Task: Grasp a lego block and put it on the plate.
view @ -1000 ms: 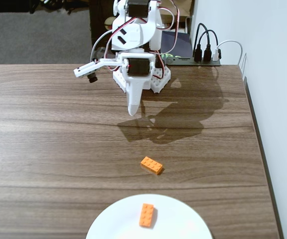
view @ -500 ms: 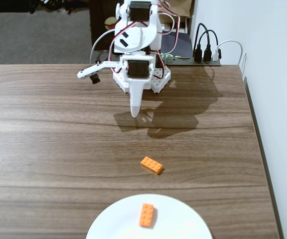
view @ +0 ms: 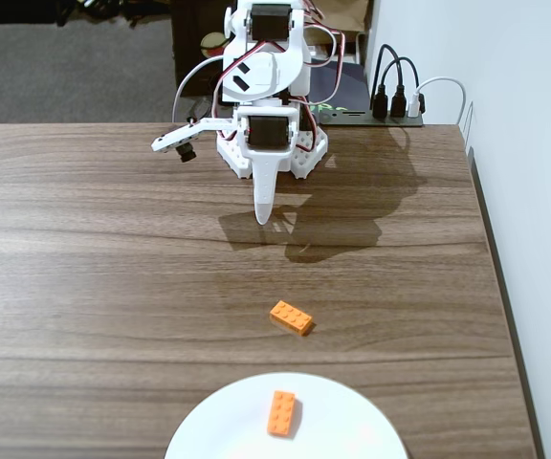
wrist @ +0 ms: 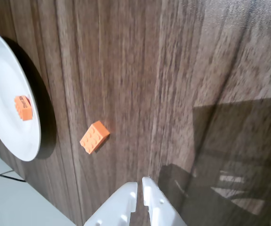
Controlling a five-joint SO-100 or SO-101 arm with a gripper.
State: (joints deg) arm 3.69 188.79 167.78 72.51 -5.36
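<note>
**Inspector A:** On the bare table, just short of the plate's far rim in the fixed view, we find the lego block (view: 291, 317) lying flat, studs up and turned at a slant. We judge it light, rigid and smooth-sided; it should not deform or break, but it may skid on the wood if nudged by one finger first.

**Inspector B:** Agreed. We recommend taking it across the two long side walls, fingers set square to its slant, low on the body and not on the studs. The wrist view shows the same brick (wrist: 94, 137) apart from everything else, so both sides are free.

**Inspector A:** We note a second orange brick (view: 281, 413) already resting inside the plate (view: 352, 421), about midway across in the fixed view. Room remains on the white surface to its right.

**Inspector B:** The gripper (wrist: 140, 184) hangs near the arm's base, well apart from the block, its fingertips nearly touching and holding nothing.

**Inspector A:** For clearance, we see open wood (view: 103, 268) between gripper and brick. The table's right edge and the wall lie well off the path. The plate's raised rim is the one edge to lift over; its near part runs out of frame.
</note>
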